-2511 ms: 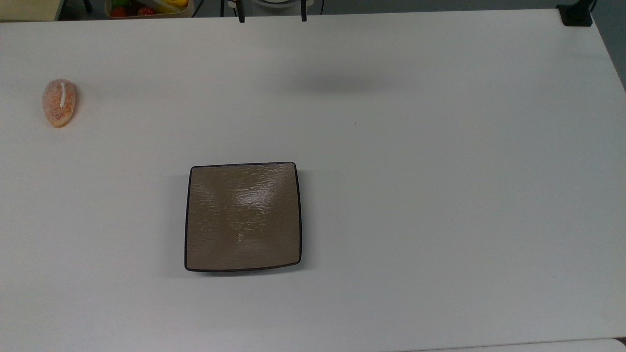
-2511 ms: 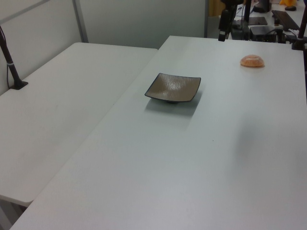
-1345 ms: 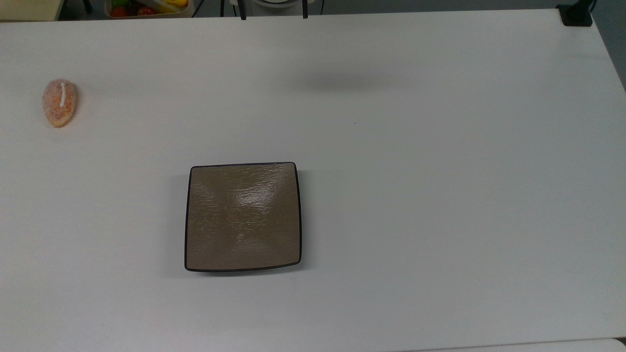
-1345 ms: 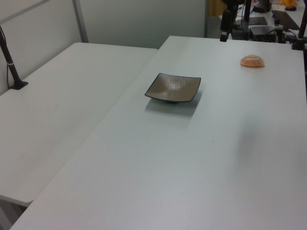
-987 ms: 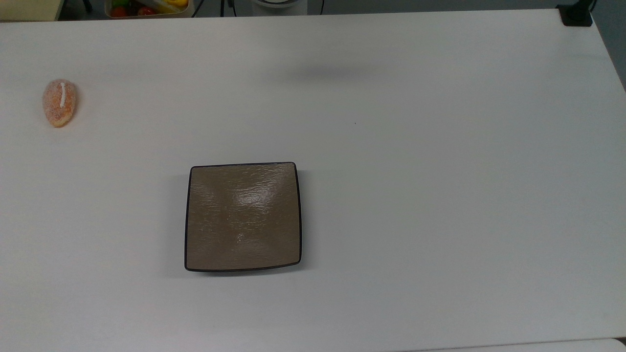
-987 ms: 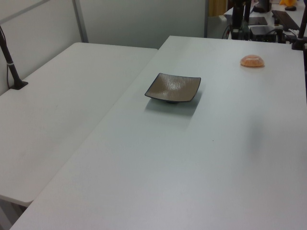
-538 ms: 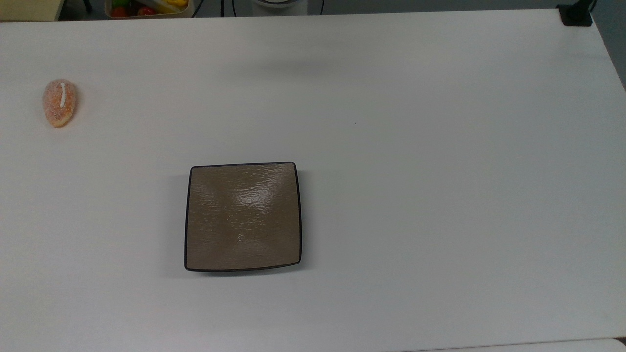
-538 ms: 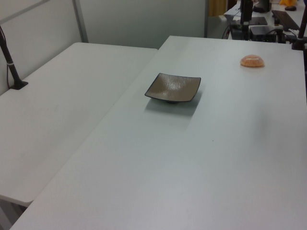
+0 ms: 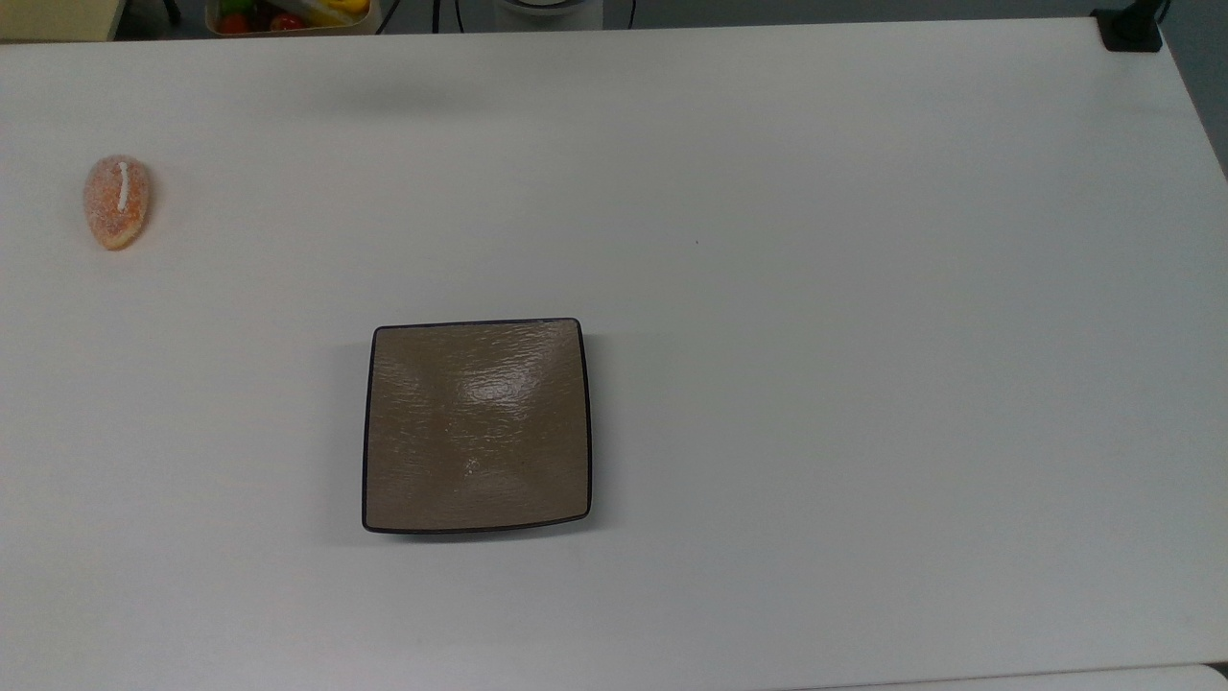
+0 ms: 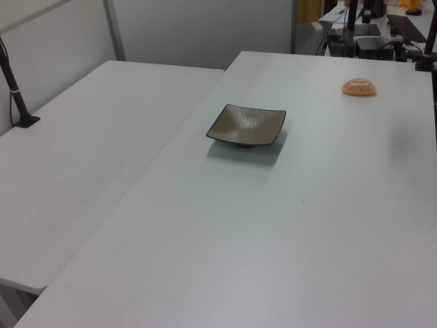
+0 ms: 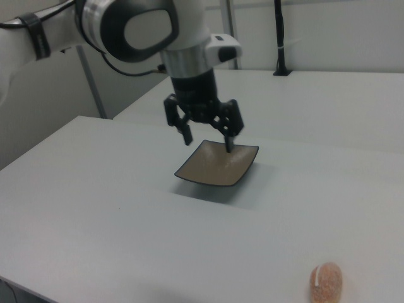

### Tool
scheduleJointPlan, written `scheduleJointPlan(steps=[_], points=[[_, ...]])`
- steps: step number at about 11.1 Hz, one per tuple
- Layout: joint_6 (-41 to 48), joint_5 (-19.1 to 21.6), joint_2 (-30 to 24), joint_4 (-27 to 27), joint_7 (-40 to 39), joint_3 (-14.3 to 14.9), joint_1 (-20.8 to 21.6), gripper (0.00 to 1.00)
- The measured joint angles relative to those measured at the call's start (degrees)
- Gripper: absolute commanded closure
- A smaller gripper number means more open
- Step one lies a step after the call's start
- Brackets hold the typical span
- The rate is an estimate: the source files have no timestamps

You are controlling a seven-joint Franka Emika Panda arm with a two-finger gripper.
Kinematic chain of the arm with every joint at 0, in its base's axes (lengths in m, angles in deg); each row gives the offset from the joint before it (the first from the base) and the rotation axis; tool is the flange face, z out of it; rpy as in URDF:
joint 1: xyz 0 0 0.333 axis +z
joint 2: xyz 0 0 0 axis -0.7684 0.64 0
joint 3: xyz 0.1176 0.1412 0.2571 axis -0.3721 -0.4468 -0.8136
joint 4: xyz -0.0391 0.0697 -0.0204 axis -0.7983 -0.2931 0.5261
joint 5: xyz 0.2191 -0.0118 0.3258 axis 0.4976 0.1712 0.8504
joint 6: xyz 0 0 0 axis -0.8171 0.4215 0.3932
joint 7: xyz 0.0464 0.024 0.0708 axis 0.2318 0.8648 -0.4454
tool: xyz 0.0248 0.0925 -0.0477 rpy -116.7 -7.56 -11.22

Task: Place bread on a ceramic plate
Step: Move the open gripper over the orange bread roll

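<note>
Pretty even, bright overhead light, so shadows on the white matte table [image 9: 863,384] stay soft and faint. The glossy square brown ceramic plate [image 9: 477,425] catches a whitish glare patch near its middle, and the left view looks a bit hazy and cool-toned.

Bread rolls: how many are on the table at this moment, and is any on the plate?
1. The bread lies on the bare table near the top view's left edge, well apart from the ceramic plate, which holds nothing. No place here could hide another.
</note>
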Motion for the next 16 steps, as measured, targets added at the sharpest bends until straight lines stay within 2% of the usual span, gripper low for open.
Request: scheduleJointPlan(steps=[1, 3, 6, 9, 14, 16], points=[[-2.46, -0.02, 1.09, 0.14, -2.01, 2.08, -0.69, 0.00], [-7.10, -0.02, 4.52, 0.32, -5.89, 4.18, -2.77, 0.00], [-11.96, -0.02, 9.95, 1.04, -11.40, 4.39, -5.98, 0.00], [-15.53, -0.02, 14.34, 1.75, -13.56, 4.39, -7.56, 0.00], [-21.90, -0.02, 21.67, 2.08, -14.34, 4.39, -9.78, 0.00], [-27.56, -0.02, 23.85, 3.86, -14.35, 4.39, -10.02, 0.00]])
